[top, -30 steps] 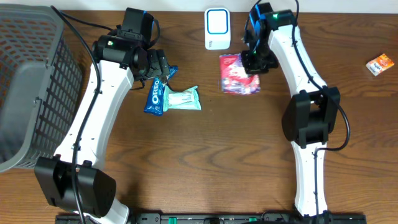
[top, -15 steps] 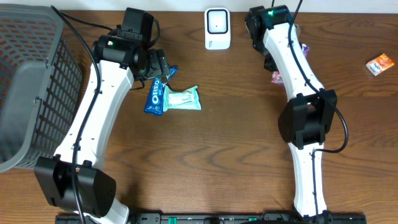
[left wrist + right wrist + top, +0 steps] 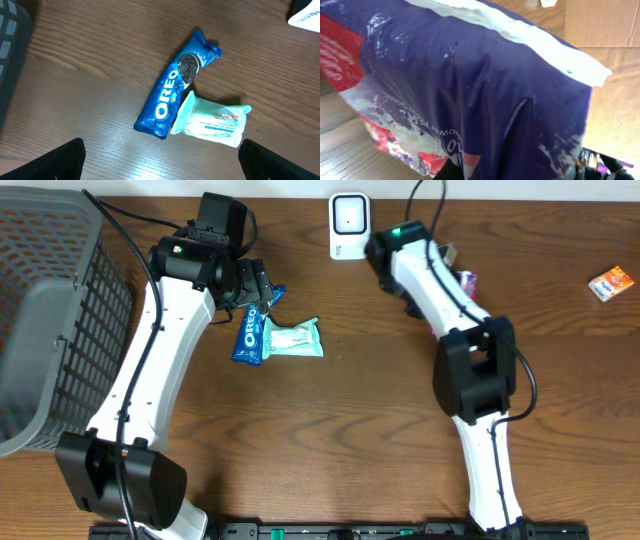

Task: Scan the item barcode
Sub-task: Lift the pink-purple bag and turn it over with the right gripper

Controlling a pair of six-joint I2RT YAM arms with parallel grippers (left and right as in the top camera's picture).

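- Overhead: the purple packet shows only as a small purple-pink sliver beside the right arm, to the right of the white scanner. The arm covers the rest, so its long axis cannot be read here. The left end effector hangs released just above the Oreo pack.
- Left wrist: the dark fingers stand wide apart at the lower corners with only bare counter between them. The Oreo pack lies diagonally, lower left to upper right, and a mint tissue pack touches its lower right side.
- Right wrist: the right end effector is clenched on the packet, which fills the frame. Its white sealed edge slopes from top centre down to the right. Only the left end is cut off, and the fingertips barely show at the bottom edge.
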